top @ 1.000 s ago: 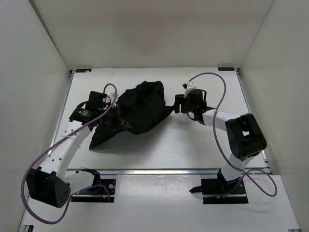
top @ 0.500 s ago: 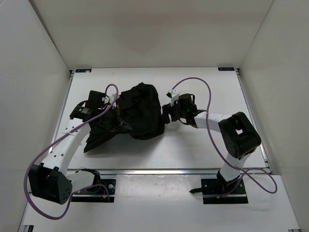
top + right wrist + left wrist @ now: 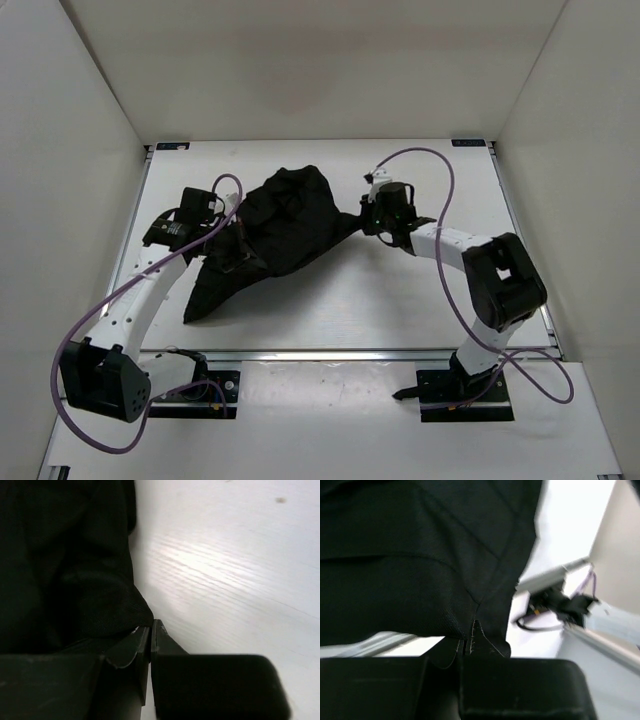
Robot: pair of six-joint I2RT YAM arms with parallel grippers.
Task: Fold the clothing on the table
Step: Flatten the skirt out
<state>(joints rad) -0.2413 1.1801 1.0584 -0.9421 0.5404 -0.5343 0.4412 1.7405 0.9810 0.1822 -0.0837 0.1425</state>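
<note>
the clothing sits bunched mid-table, soft, light and sure to sag, so keep to its edges: your left gripper pinches the six o'clock hem and your right gripper is clamped on the three o'clock corner.

Plain white walls close in the back and both sides, softly and evenly lit.

We see a plain white back wall, flanked by a left wall and a right wall. At its foot sit a small dark left bracket and a matching right bracket, well apart.
</note>
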